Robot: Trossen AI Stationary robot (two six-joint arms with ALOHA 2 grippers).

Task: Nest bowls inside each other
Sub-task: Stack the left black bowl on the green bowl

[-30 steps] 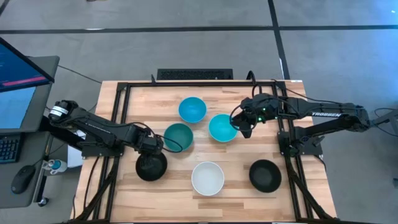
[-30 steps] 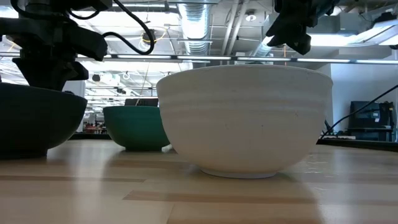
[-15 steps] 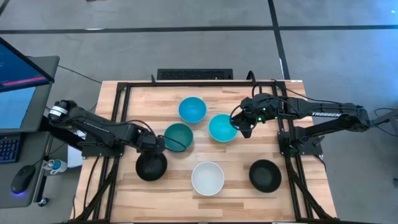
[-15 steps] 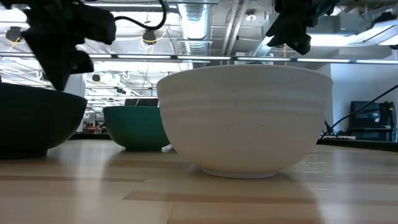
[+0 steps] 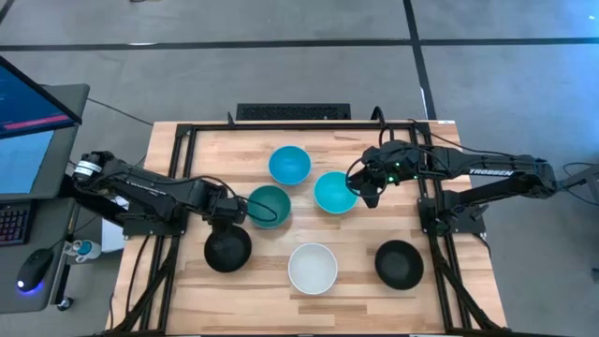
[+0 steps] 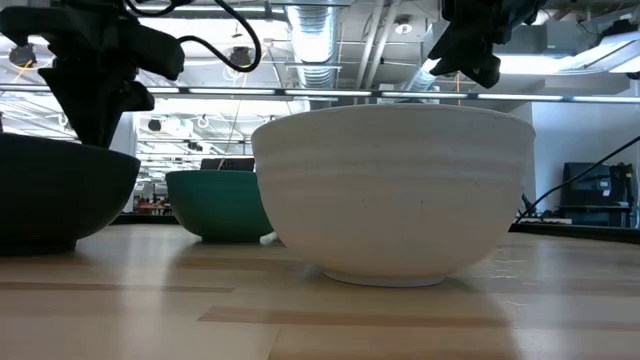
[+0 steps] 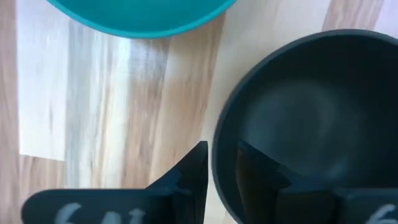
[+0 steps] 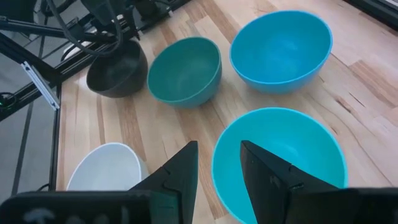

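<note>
Left pincer (image 5: 227, 217) has shifted to straddle the round black bowl's (image 5: 227, 251) rim near the counter's (image 5: 356, 145) left edge, fingers parted; grasp imminent. Right pincer (image 5: 363, 192) stays parted high above the table beside the round cyan bowl.

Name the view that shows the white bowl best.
The high view: the white bowl shows whole, rim and inside, between the two black bowls. The low view gives only its side, filling the middle of the picture. The right wrist view has it partly hidden behind the pincer. The left wrist view misses it.

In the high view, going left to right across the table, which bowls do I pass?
Black bowl → dark teal bowl → blue bowl → white bowl → cyan bowl → second black bowl.
</note>
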